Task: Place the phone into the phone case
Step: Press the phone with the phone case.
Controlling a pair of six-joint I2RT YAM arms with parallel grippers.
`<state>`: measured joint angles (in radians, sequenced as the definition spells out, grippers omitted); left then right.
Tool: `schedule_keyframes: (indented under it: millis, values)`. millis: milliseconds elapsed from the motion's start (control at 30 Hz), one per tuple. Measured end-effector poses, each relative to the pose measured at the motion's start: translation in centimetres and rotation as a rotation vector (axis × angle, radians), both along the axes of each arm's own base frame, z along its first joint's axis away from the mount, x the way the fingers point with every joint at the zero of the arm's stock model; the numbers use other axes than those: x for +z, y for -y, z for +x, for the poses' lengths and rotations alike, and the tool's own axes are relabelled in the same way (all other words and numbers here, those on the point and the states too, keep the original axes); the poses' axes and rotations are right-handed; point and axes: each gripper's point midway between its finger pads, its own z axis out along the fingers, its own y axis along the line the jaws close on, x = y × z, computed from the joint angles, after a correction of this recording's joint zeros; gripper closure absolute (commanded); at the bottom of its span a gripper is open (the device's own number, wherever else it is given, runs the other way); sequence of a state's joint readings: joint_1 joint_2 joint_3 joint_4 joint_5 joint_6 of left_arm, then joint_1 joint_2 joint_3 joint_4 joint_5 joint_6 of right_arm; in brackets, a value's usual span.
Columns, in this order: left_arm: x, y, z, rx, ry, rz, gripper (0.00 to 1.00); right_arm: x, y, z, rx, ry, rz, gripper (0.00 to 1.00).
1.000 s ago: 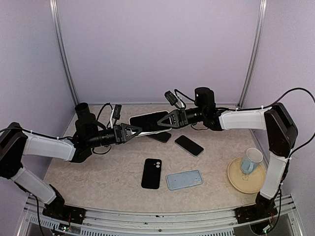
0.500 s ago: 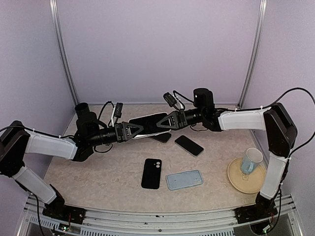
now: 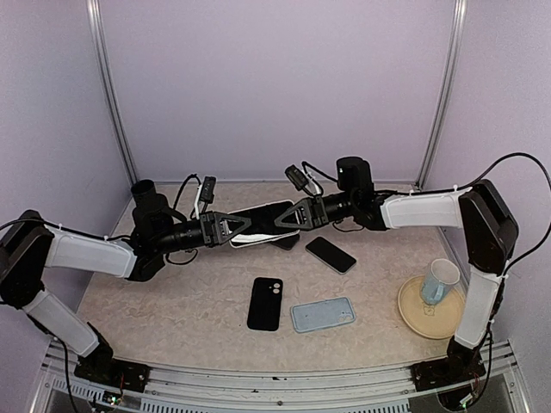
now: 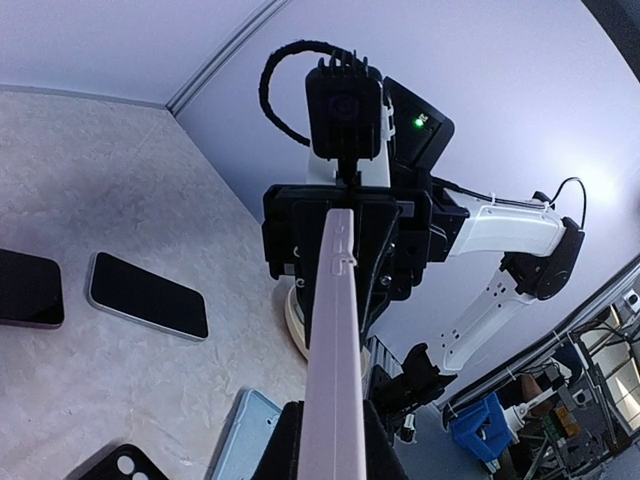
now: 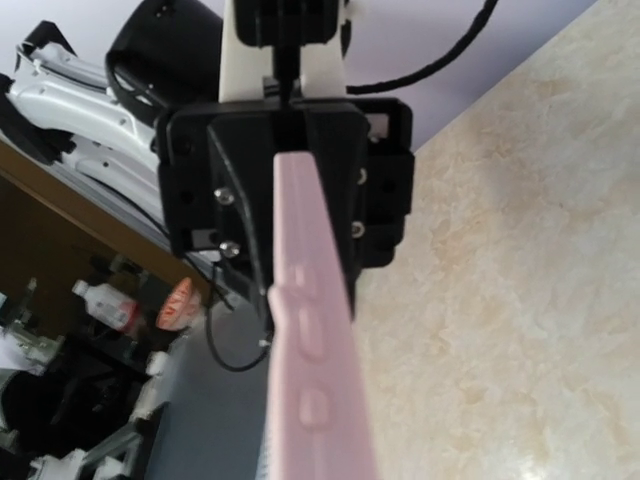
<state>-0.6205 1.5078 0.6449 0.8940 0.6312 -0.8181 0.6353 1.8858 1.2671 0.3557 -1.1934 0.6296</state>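
over the marbled counter (image 3: 172, 292), left end effector (image 3: 244, 229) and right end effector (image 3: 281, 218) both clamp the pink phone case (image 4: 333, 330), phone (image 3: 263, 213) apparently inside, perhaps needing final seating.

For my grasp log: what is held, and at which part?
The left gripper and right gripper hold the pink-cased phone by its opposite ends.

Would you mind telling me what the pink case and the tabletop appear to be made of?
The pink case: probably soft silicone or rubbery plastic, matte, judging by its moulded button bumps and rounded edge. The tabletop: stone-look surface, beige veining, faint sheen; possibly laminate.
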Motion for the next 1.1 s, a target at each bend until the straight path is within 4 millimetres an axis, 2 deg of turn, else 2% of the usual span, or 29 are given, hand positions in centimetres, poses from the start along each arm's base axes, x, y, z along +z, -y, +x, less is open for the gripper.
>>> schedule_keyframes:
  millis: [67, 133, 167, 267, 433, 533, 600, 833, 967, 1100]
  values:
    - [0.0, -0.1, 0.2, 0.007, -0.012, -0.003, 1.00, -0.2, -0.1, 0.1, -0.009, 0.006, -0.007, 0.48]
    - [-0.5, -0.4, 0.7, 0.032, -0.042, 0.004, 1.00, -0.5, -0.2, 0.3, -0.024, 0.027, -0.025, 0.27]
    - [-0.7, -0.7, 1.1, 0.048, -0.061, 0.007, 1.00, -0.7, -0.3, 0.5, -0.039, 0.048, -0.036, 0.19]
    - [-1.5, -1.4, 2.0, 0.088, -0.112, 0.017, 1.00, -1.0, -0.2, 1.4, -0.103, 0.143, -0.077, 0.01]
    - [-1.9, -1.8, 2.3, 0.108, -0.159, 0.023, 1.00, 0.0, 0.9, 2.5, -0.222, 0.385, -0.133, 0.00]
    - [-2.1, -1.9, 2.1, 0.110, -0.188, 0.030, 1.00, 0.8, 1.3, 2.2, -0.264, 0.571, -0.154, 0.00]
    - [-2.6, -1.9, 2.1, 0.111, -0.219, 0.039, 1.00, 1.0, 0.8, 1.3, -0.268, 0.716, -0.173, 0.00]
    - [-3.7, -1.9, 2.0, 0.112, -0.274, 0.063, 1.00, -1.3, -1.1, -1.5, -0.175, 1.085, -0.258, 0.00]
    - [-4.2, -2.0, 1.9, 0.113, -0.296, 0.079, 1.00, -2.4, -0.9, -1.4, -0.141, 1.225, -0.308, 0.00]
    - [-4.5, -2.0, 1.8, 0.112, -0.306, 0.087, 1.00, -2.7, -0.6, -0.5, -0.152, 1.328, -0.370, 0.00]
